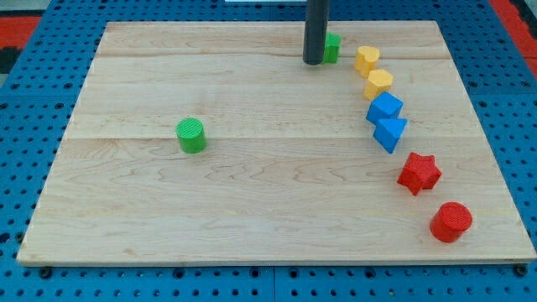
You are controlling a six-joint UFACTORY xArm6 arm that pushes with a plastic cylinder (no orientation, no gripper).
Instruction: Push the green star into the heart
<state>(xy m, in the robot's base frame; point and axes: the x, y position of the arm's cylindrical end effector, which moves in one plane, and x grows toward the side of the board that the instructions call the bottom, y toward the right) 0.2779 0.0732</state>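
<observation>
My tip [313, 61] rests on the board near the view's top, just right of centre. A green block [334, 47], largely hidden by the rod, touches the tip's right side; its star shape cannot be made out. Two yellow blocks lie to its right: one [367, 59] a short gap away, the other [378, 83] just below that. The upper of the two is the heart.
A green cylinder [191, 135] stands at the left middle. Two blue blocks [384, 107] [390, 132], a red star [419, 173] and a red cylinder [451, 221] run in a curve down the right side. The wooden board [252, 235] ends at blue pegboard.
</observation>
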